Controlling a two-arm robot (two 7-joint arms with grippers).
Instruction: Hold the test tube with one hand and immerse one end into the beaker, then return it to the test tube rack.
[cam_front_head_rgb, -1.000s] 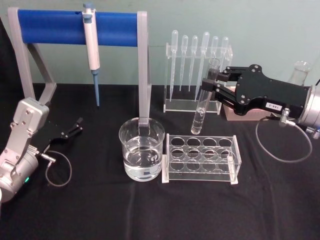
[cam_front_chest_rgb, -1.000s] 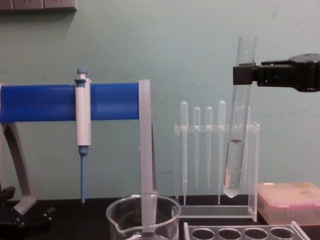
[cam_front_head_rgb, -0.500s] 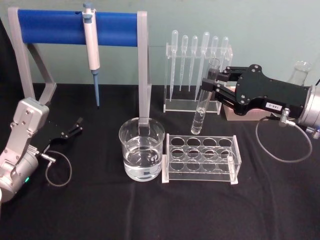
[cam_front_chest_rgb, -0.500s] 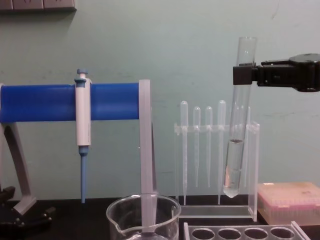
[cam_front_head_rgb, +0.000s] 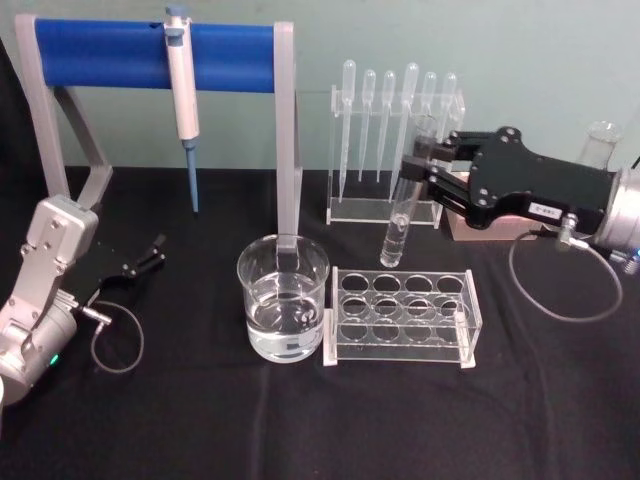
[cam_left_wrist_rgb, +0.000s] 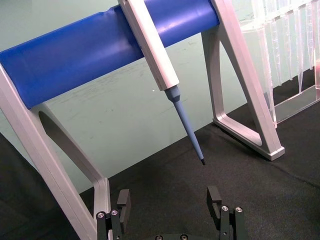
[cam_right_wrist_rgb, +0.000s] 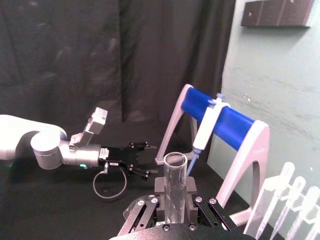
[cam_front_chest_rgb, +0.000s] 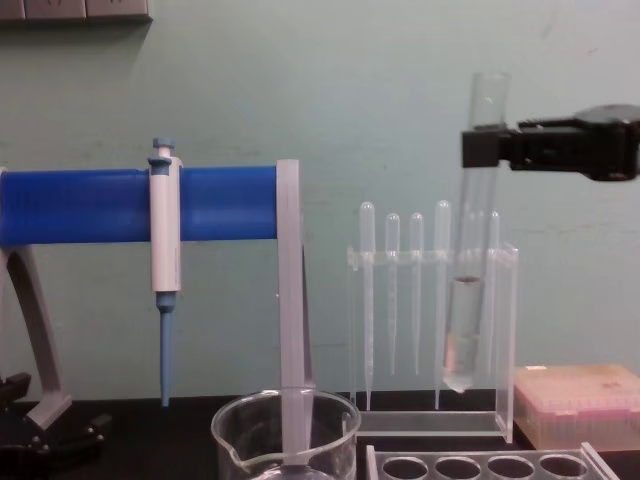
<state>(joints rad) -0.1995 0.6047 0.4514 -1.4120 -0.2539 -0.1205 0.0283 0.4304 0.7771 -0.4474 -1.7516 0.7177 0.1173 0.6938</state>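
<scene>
Below the right hand (cam_front_head_rgb: 412, 162), the test tube (cam_front_head_rgb: 398, 225) is hung, clamped near its rim; the left gripper (cam_front_head_rgb: 150, 252) is parked well apart, spread wide.

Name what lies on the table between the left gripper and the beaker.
Nothing does: in the head view, a bare stretch of black cloth separates the left gripper from the beaker.

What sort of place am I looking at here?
Probably a lab bench: a micropipette hangs on a blue stand, pipettes stand in a clear rack, the right gripper holds a test tube, a beaker holds clear liquid. The left gripper sits parked.
</scene>
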